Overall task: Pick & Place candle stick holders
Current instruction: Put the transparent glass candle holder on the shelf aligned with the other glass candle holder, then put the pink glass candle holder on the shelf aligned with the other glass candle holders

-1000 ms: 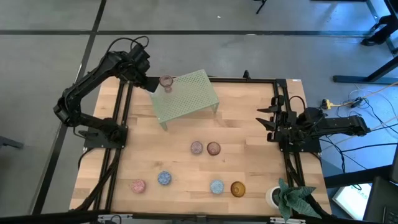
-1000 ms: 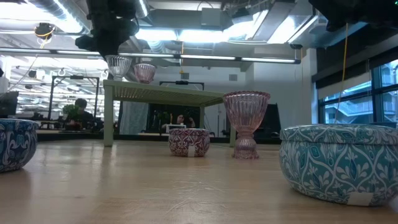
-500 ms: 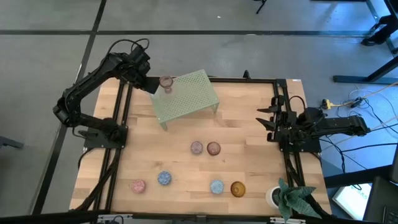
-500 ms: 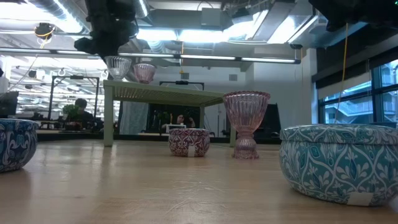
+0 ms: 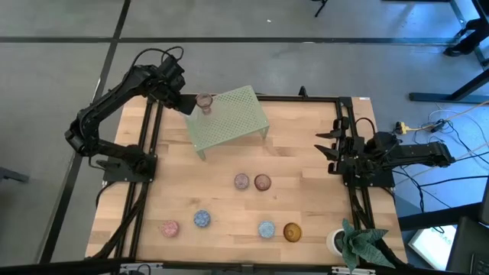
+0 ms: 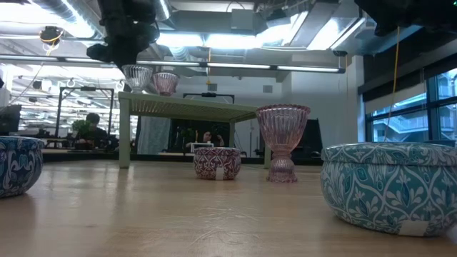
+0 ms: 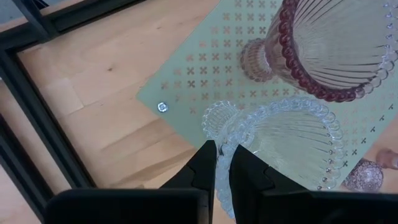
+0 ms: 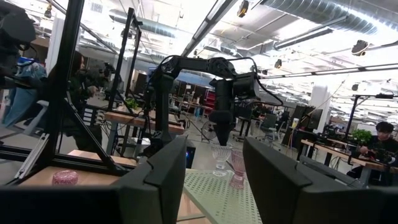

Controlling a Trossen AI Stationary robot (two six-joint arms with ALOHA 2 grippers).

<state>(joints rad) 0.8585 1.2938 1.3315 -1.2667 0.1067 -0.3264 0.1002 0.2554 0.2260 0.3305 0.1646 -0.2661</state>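
Clear candle holder (image 7: pixel 292 146) pinched at rim, left end effector (image 7: pixel 222 163), rack (image 5: pixel 229 118) corner

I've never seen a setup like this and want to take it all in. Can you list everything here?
Table: one, pale wood, black frame.
Rack: one, pale green, far side of the table.
Stemmed holders: three, pink and clear at the rack's corner, another pink on the table.
Low holders: five, on the table nearer than the rack; mauve, pink, blue, blue, amber.
Plant pot: one, white, near right corner.
Left arm: dark, jaws shut on the clear holder's rim.
Right arm: dark, right edge, jaws open, empty.
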